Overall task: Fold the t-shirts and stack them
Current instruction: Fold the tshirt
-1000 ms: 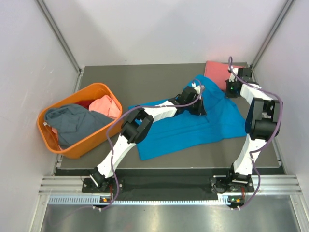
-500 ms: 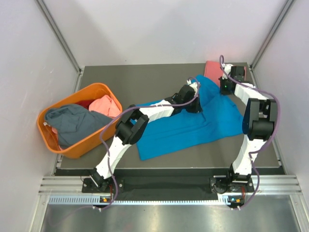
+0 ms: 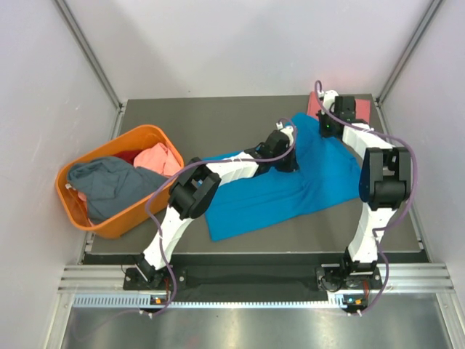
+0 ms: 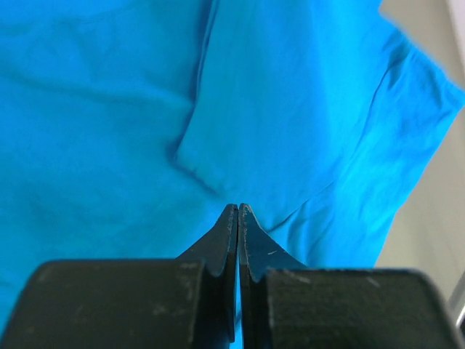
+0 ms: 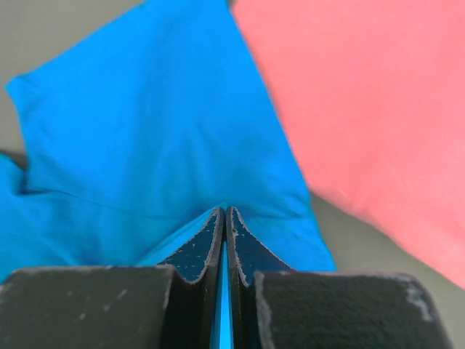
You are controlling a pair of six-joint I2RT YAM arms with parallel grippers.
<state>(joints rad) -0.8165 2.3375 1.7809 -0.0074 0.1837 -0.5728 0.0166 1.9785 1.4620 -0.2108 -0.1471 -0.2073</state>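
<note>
A bright blue t-shirt (image 3: 276,196) lies spread across the dark table (image 3: 218,123), its far corner reaching toward the back right. My left gripper (image 3: 285,158) is shut at the shirt's middle, and creases run out from its tips (image 4: 238,208) in the blue cloth (image 4: 109,109). My right gripper (image 3: 325,131) is shut at the shirt's far right part, with a ridge of blue cloth (image 5: 145,123) rising into its tips (image 5: 225,209). A folded salmon-pink t-shirt (image 3: 361,109) lies at the back right corner, just beyond the right gripper and close beside the blue cloth in the right wrist view (image 5: 363,94).
An orange basket (image 3: 109,225) stands at the table's left edge, holding a crumpled grey-blue shirt (image 3: 109,185) and a salmon-pink one (image 3: 161,158). White walls and metal posts close in the table on three sides.
Both grippers have moved toward the back left with the blue cloth. The shirt's right side has drawn in and its far corner has shifted nearer the pink folded shirt.
</note>
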